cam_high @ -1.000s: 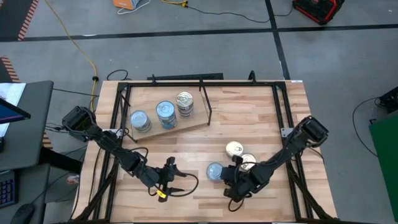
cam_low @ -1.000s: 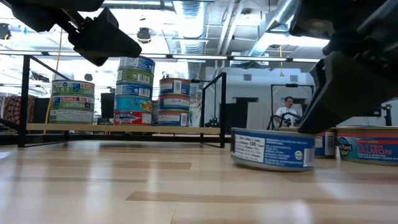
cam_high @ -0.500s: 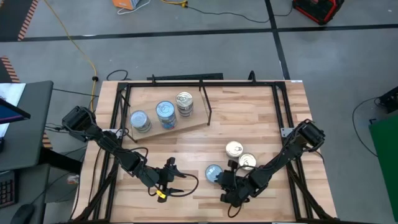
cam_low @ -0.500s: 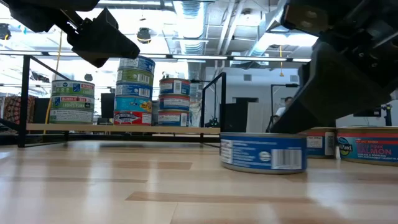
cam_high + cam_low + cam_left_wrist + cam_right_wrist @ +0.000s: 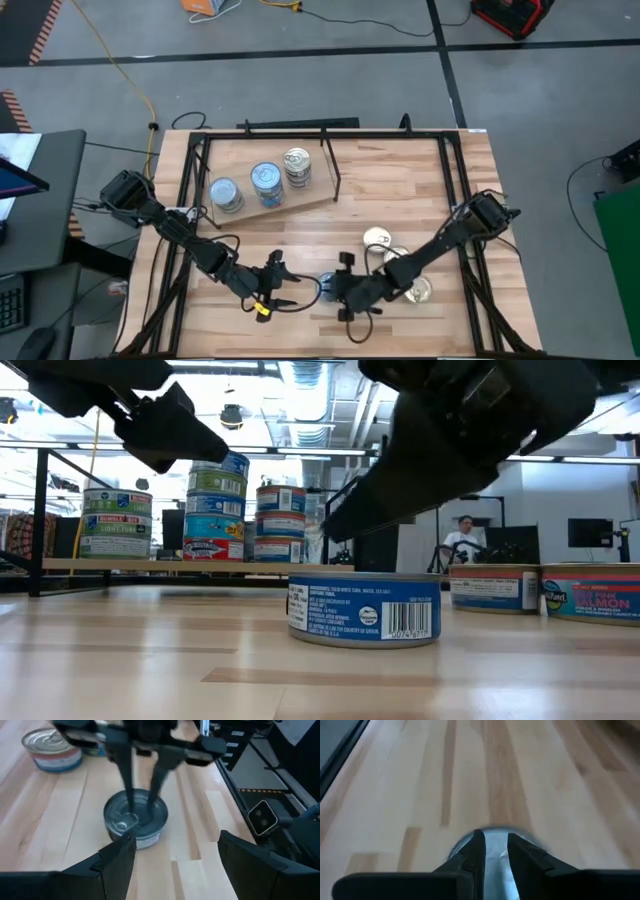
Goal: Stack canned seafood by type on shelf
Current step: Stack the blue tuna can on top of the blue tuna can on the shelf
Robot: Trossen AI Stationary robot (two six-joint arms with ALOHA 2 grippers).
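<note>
A blue-labelled tin with a silver lid (image 5: 325, 289) (image 5: 363, 607) (image 5: 136, 817) stands on its base near the tabletop's near edge, between my two grippers. My right gripper (image 5: 338, 287) (image 5: 495, 842) is over it, with its fingers a narrow gap apart. My left gripper (image 5: 287, 293) (image 5: 175, 857) is open just to the tin's left and faces it without touching. On the plywood shelf (image 5: 300, 206) stand three stacks of tins (image 5: 267, 185) (image 5: 217, 505), beside the black rod (image 5: 335, 172). My right gripper comes down slanting from the table's right. Both fingertips (image 5: 128, 807) are a little above the tin's silver lid (image 5: 145, 817). They do not pinch the tin's wall. The tin stays flat on the table.
Three more tins lie to the right of the one under my right gripper: two with gold lids (image 5: 377, 240) (image 5: 396, 258) and one with a silver lid (image 5: 418, 290). Two of them show in the low view (image 5: 493, 588) (image 5: 592, 592). A black frame (image 5: 455, 170) borders the tabletop. A person sits in the room behind.
My right gripper has moved toward the table's left and slightly toward the near edge. The blue-labelled tin has slid flat along the table with it, away from the other tins and toward my left gripper. A silver-lidded tin that the arm covered has come into view.
</note>
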